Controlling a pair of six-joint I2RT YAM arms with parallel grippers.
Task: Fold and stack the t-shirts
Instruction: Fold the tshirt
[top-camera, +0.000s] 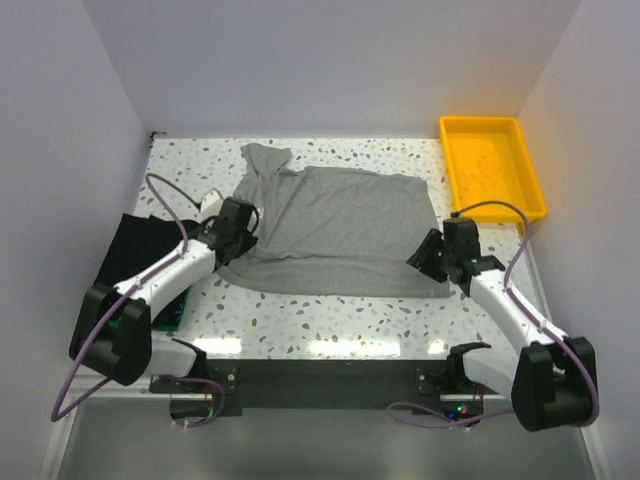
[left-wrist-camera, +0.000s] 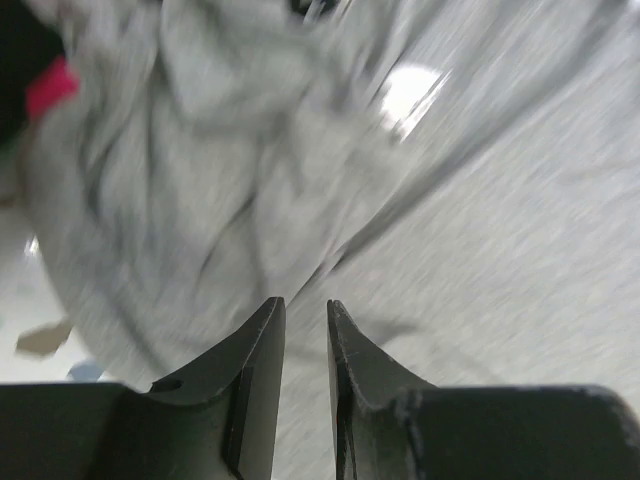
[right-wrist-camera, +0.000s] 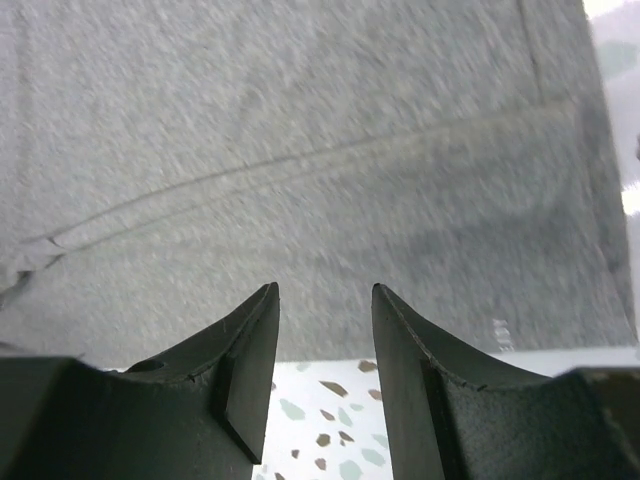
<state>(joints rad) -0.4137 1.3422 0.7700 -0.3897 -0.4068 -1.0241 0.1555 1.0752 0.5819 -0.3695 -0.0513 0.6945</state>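
L claw (left-wrist-camera: 303, 305) released, narrow gap, empty, over grey shirt's (top-camera: 340, 225) bunched 9 o'clock side. R claw (right-wrist-camera: 324, 290) released, empty, at its 5 o'clock hem. Shirt mid-worktop (top-camera: 330, 320), mostly spread. Black shirt (top-camera: 130, 250) folded at 9 o'clock. Grey's folding & stacking not yet done, I'd say.

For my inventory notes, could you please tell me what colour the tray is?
The tray is yellow, clearest from the top camera.
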